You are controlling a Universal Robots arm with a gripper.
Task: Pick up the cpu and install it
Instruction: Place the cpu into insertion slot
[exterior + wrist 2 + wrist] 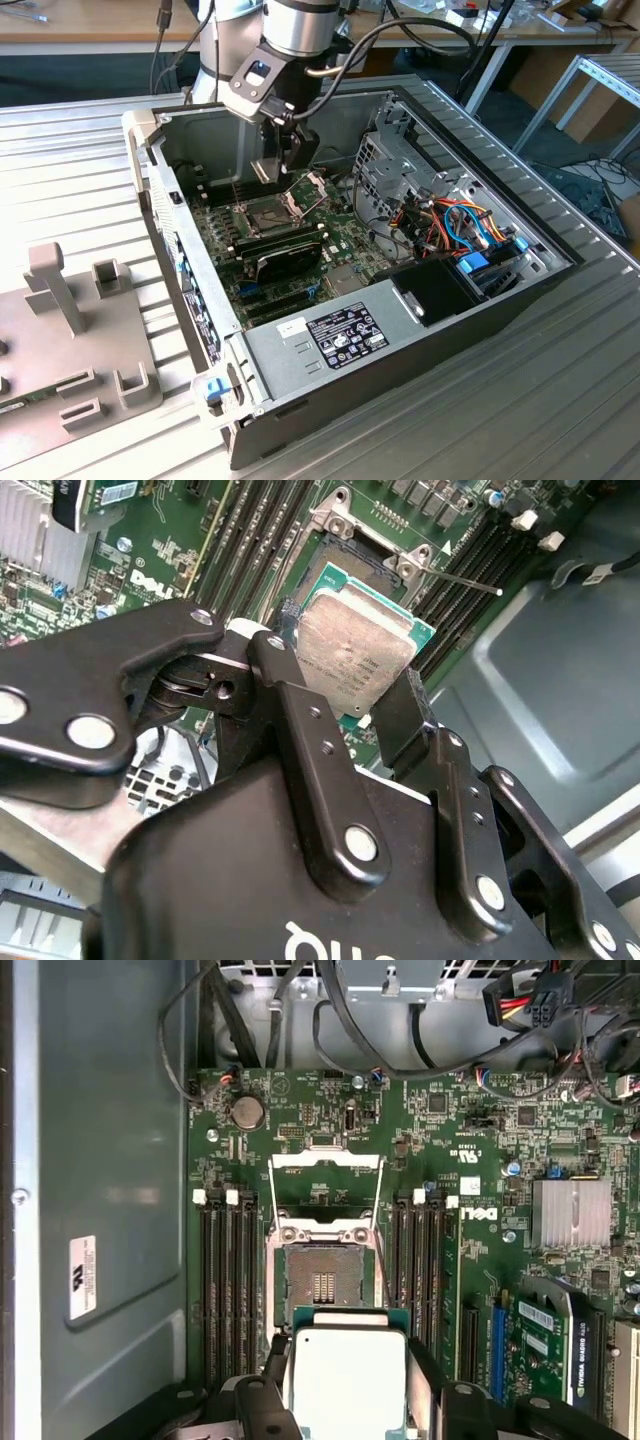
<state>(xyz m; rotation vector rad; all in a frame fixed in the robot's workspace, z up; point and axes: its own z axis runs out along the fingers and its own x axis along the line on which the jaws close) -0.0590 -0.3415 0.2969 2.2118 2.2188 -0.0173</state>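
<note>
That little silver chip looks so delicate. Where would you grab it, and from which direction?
Probably by two opposite thin edges, coming from above. The cpu is flat and square, so its sides offer the likeliest grip. The hand pinches it that way, metal top facing the hand, near the open socket.

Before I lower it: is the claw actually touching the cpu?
Touching. In the second wrist view the claw has a finger pressed against each of two opposite edges of the cpu, with no gap at either edge.

Brand lettering on green motherboard (482,1260)
</note>
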